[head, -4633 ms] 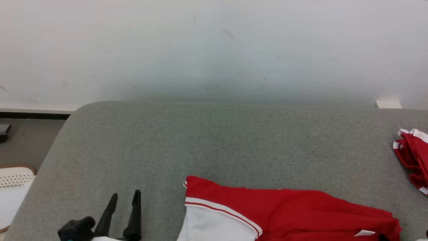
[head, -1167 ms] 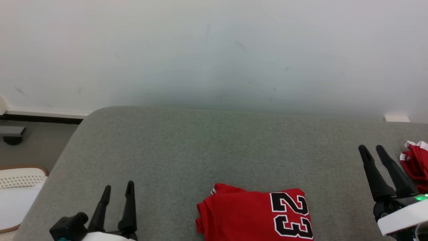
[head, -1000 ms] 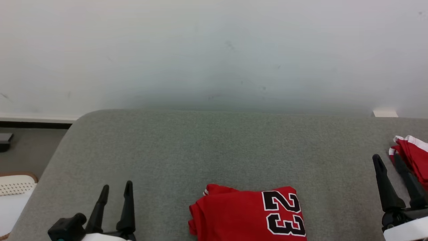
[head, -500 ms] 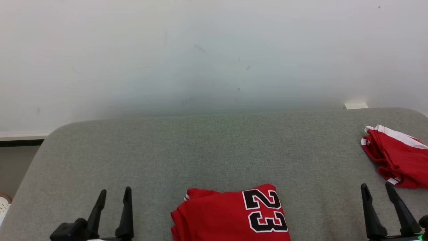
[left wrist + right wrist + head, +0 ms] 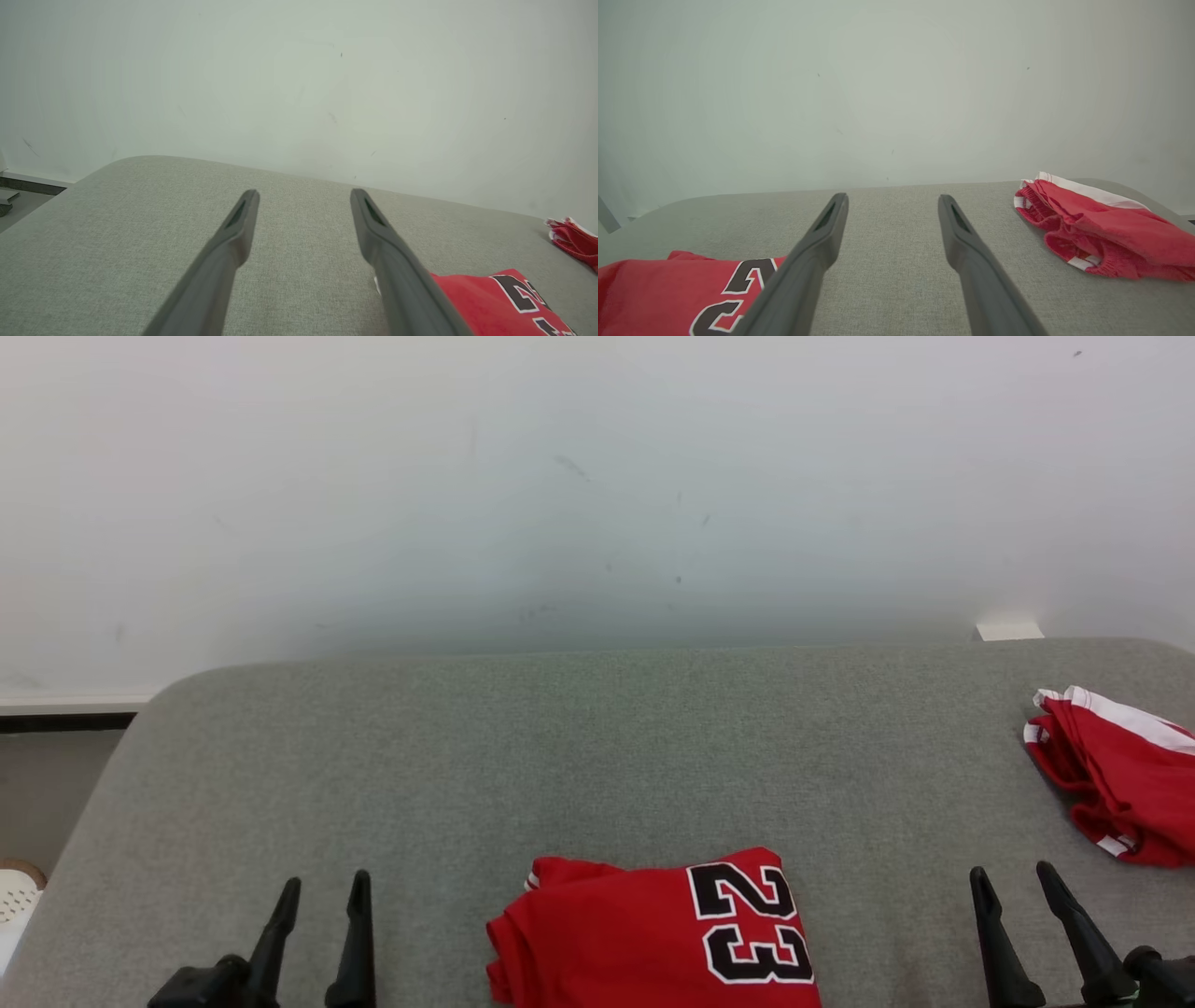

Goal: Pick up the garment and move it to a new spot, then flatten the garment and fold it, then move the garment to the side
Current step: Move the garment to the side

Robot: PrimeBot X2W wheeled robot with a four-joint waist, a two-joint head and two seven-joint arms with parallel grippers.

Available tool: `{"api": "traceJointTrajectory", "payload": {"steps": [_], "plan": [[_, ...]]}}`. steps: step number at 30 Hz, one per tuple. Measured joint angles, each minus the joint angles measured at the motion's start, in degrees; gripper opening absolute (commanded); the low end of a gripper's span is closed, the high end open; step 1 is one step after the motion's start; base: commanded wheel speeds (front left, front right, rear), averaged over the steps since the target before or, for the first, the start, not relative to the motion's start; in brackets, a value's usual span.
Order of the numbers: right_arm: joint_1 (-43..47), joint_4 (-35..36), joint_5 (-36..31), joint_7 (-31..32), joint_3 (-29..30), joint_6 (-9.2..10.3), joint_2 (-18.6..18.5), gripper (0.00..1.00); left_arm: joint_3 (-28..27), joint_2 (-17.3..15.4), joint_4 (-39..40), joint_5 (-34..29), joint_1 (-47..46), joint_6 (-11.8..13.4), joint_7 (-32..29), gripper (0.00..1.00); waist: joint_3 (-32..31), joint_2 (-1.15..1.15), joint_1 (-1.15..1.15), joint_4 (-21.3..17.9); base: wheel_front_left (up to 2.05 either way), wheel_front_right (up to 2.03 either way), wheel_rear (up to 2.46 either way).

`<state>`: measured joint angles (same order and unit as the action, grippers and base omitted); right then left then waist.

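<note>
Nearest, the left end effector (image 5: 327, 879) sits left of the folded red jersey (image 5: 653, 933) and the right end effector (image 5: 1011, 870) sits right of it. Both have their fingers spread wide, hold nothing, and are well apart from the cloth. The jersey lies in a compact packet, number 23 up, on the grey table (image 5: 560, 747). Folding looks finished, so moving it aside is probably next: one end effector must reach the jersey's edge and pinch every layer so it stays folded. Farther off, right of the jersey, lies a bunched red-and-white garment (image 5: 1111, 775), with the pale wall (image 5: 597, 476) beyond.
</note>
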<state>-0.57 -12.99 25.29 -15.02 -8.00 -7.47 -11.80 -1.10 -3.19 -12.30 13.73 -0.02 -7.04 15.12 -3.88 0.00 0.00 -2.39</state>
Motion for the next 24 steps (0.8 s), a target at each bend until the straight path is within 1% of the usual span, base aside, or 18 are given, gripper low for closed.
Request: {"api": "traceJointTrajectory", "payload": {"steps": [4,13,19,22,24], "plan": [[-1.3,-1.8,0.2,0.7,-2.5,0.0,-0.3,1.0,0.1,0.1,0.1,-0.1,-0.2,-0.1,0.0,1.0,0.2,0.0,0.0,0.7,0.0,0.0,0.0],[-10.0,-9.6,1.3,8.2,-10.4,-0.02,-0.2,1.0,1.5,0.3,0.6,-0.6,-0.9,-0.3,0.0,1.0,1.2,0.0,0.0,3.5,0.0,0.0,0.0],[-14.7,-17.3,3.7,12.8,-11.1,-0.01,1.4,1.0,1.8,0.3,0.6,-0.6,-1.3,-0.3,0.0,1.0,1.8,0.0,0.0,6.4,0.0,0.0,0.0],[-15.9,-21.8,5.9,16.5,-11.3,-0.02,2.6,1.0,1.8,0.4,0.6,-0.6,-1.3,-0.3,0.0,1.0,2.1,0.0,0.0,8.0,0.0,0.0,0.0],[-16.1,-24.2,6.8,18.8,-12.4,-0.02,3.2,1.0,1.6,0.3,0.6,-0.6,-1.4,-0.3,0.0,1.0,2.2,0.0,0.0,8.8,0.0,0.0,0.0]]}}
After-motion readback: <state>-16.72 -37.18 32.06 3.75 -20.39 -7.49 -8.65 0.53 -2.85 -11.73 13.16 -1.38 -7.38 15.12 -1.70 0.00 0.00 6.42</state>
